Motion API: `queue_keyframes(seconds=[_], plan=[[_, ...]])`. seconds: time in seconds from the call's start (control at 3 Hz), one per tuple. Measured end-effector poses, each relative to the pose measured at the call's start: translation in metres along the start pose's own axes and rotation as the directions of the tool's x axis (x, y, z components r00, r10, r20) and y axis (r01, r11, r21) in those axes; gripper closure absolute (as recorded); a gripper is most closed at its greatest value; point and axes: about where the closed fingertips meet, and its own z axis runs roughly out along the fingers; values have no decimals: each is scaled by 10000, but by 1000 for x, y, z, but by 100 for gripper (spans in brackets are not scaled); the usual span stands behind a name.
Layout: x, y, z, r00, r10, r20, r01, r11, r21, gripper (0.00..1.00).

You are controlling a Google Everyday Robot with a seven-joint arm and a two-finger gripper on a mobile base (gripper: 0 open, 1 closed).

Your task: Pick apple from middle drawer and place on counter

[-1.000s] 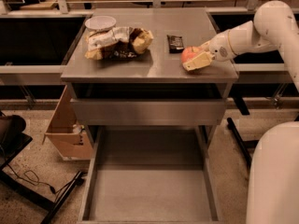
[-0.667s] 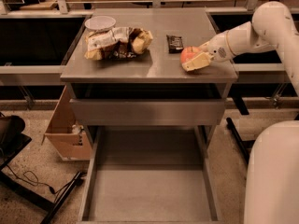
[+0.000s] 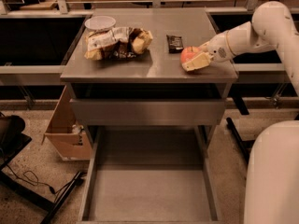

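The red-orange apple [image 3: 188,54] sits at the right side of the grey counter [image 3: 154,55], resting on or just above its surface. My gripper [image 3: 195,59] reaches in from the right on the white arm and its tan fingers [image 3: 198,62] are opening around the apple. The middle drawer [image 3: 148,181] is pulled out below the cabinet, a shallow grey tray with nothing in it.
Tan and white snack bags [image 3: 117,43] and a white lidded bowl [image 3: 100,22] lie at the counter's left back. A small dark packet [image 3: 175,42] lies just left of the apple. A cardboard box [image 3: 65,129] stands on the floor at left. The robot's white body [image 3: 273,171] fills the lower right.
The gripper and apple stay at the same spot on the counter's right side; the fingers are opening.
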Motion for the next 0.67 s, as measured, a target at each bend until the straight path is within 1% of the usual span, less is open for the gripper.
queue_keyframes(seconds=[0.33,0.67], plan=[[0,0,0,10000,0,0,0,10000,0,12],[-8,3,-9,9996,-212,191,212,9998,-9,0]])
